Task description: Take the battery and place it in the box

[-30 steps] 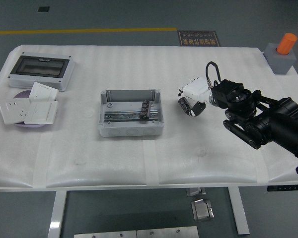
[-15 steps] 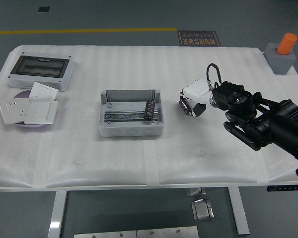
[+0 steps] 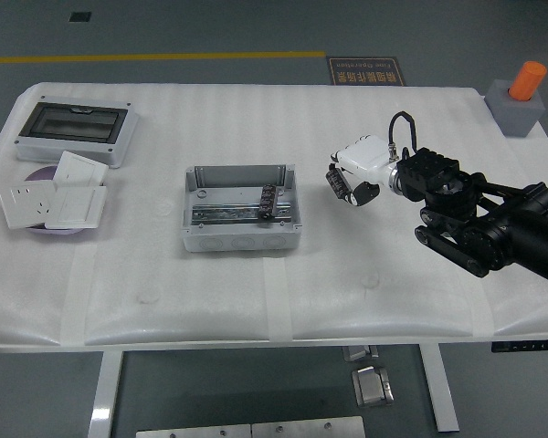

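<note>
A grey open box (image 3: 240, 209) sits at the table's middle. A black battery (image 3: 268, 201) lies inside it at the right end, on the metal rail. My right hand (image 3: 344, 185), with a white back and black fingers (image 3: 333, 182), hovers to the right of the box, apart from it. Its fingers hold another black battery. The black right arm (image 3: 493, 228) reaches in from the right edge. The left arm is not in view.
A grey enclosure with a dark window (image 3: 75, 130) stands at the far left. White switch plates (image 3: 53, 198) lie on a purple disc below it. A grey block with an orange cylinder (image 3: 521, 99) stands at the far right corner.
My right hand has risen a little and drawn slightly back to the right, away from the box. The battery has stayed in the box.
</note>
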Tool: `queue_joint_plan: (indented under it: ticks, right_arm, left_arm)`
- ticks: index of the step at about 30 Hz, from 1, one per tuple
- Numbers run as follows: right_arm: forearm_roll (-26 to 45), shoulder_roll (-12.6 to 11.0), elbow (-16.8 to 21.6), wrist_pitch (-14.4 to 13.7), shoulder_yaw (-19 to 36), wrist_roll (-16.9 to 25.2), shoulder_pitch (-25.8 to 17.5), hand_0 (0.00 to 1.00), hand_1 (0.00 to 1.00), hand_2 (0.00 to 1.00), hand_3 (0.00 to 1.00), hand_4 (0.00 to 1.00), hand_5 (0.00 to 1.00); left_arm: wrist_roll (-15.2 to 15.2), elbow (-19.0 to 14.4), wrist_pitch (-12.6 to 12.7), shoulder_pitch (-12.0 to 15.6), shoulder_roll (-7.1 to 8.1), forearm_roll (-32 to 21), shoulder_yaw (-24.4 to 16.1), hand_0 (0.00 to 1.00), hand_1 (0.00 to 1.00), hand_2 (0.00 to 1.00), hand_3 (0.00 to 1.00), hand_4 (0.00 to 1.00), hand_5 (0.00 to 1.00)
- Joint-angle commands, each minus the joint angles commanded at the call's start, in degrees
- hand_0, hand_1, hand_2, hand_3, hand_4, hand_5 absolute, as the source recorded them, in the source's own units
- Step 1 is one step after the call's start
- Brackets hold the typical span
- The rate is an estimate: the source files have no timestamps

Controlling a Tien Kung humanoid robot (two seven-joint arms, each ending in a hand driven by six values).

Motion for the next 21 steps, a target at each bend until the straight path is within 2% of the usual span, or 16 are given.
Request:
queue_joint_plan:
  ticks: [2, 5, 10, 14, 15, 20, 21]
  right_arm:
    - [2.4, -0.7, 2.2, -2.6, 0.9, -0.9, -0.3, 0.814, 0.646, 0.589, 0.642, 0.450, 0.172]
    - [4.2, -0.7, 5.9, -5.7, 5.1, -1.9, -2.2, 0.815, 0.645, 0.586, 0.641, 0.453, 0.180]
    - [8.2, 1.2, 11.9, -8.1, 13.1, -1.8, -7.2, 0.813, 0.644, 0.584, 0.643, 0.465, 0.189]
    - [12.7, 2.9, 15.1, -8.8, 18.5, -0.5, -10.6, 0.813, 0.644, 0.584, 0.643, 0.465, 0.189]
    - [14.2, 3.3, 15.5, -8.8, 19.9, 0.1, -11.4, 0.816, 0.643, 0.592, 0.644, 0.531, 0.227]
    - [21.0, 4.2, 16.3, -7.8, 24.2, 2.1, -13.4, 0.816, 0.643, 0.592, 0.644, 0.531, 0.227]
    - [22.0, 4.2, 16.3, -7.6, 24.3, 2.3, -13.5, 0.819, 0.656, 0.642, 0.651, 0.691, 0.328]
  left_arm:
    - [0.1, 0.0, 0.0, 0.2, 0.01, 0.0, -0.1, 0.463, 0.584, 0.376, 0.482, 0.448, 0.314]
    - [0.5, 0.0, -0.1, 0.5, 0.00, 1.0, -1.5, 0.464, 0.583, 0.377, 0.481, 0.451, 0.315]
    - [0.9, 0.0, -0.1, 1.0, 0.09, 1.7, -2.6, 0.463, 0.583, 0.377, 0.482, 0.452, 0.314]
    - [0.8, 0.0, -0.1, 1.1, 0.21, 1.1, -2.1, 0.463, 0.583, 0.377, 0.482, 0.452, 0.314]
    - [0.8, 0.0, -0.1, 1.1, 0.25, 0.9, -2.0, 0.463, 0.583, 0.378, 0.482, 0.451, 0.314]
    - [1.0, 0.0, -0.1, 1.3, 0.33, 0.9, -2.2, 0.463, 0.583, 0.378, 0.482, 0.451, 0.314]
    - [1.0, 0.0, -0.1, 1.3, 0.33, 1.2, -2.5, 0.463, 0.584, 0.378, 0.483, 0.451, 0.314]
